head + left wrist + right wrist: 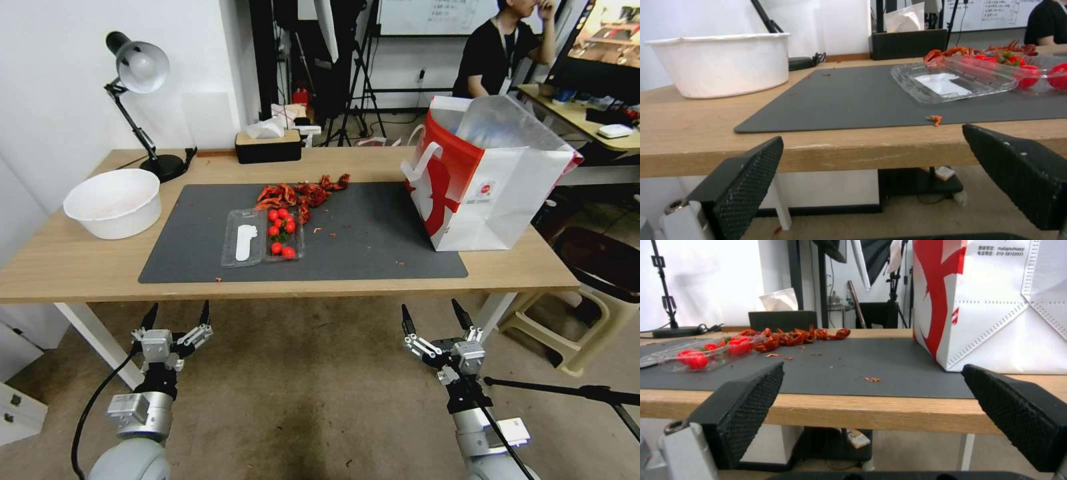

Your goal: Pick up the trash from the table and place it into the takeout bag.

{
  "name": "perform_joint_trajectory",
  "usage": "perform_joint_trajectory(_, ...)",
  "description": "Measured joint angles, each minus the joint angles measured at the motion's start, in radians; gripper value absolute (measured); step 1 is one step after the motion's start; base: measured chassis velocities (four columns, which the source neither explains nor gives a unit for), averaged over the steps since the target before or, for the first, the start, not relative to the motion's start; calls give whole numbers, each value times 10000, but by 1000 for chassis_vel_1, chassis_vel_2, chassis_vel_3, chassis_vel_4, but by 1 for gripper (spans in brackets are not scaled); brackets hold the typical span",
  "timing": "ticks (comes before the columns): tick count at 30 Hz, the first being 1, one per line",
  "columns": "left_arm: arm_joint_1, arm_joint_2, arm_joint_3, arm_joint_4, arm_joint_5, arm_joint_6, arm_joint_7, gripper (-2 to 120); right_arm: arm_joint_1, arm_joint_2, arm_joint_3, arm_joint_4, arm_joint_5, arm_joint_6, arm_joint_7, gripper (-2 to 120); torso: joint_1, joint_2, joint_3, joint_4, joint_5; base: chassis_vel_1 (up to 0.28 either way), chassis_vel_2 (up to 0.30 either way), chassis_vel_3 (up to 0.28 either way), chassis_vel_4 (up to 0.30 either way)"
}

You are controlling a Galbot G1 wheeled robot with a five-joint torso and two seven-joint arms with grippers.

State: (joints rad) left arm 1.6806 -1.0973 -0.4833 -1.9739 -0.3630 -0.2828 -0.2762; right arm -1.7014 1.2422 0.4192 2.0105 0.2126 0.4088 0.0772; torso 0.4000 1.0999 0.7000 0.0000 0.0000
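Observation:
On the dark grey mat (373, 247) of the light-wood table (67, 267) lies trash: a pile of red shell scraps (303, 193) (791, 336) and, touching its near side, an open clear plastic box (263, 237) (951, 81) holding cherry tomatoes. A white bowl (113, 202) (722, 65) stands on the wood at the left. The takeout bag (493, 193) (996, 306), white with red print, stands upright and open at the mat's right end. My left gripper (180, 308) (871, 135) and right gripper (430, 308) (872, 366) hang open and empty just in front of the table's front edge.
A black desk lamp (140, 67) and a black tissue box (268, 145) stand along the table's back edge. Small red crumbs (872, 379) dot the mat. A plastic stool (587, 313) and a tripod leg (567, 390) are on the floor at the right.

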Motion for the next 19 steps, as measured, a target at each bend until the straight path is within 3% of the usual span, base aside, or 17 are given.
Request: perform_joint_trajectory(19,-1,7,5,-1,-3,13,-9,100,-3,1,-5,0,2,5,-8,100,0,0,0,0,0,0,0,0,0)
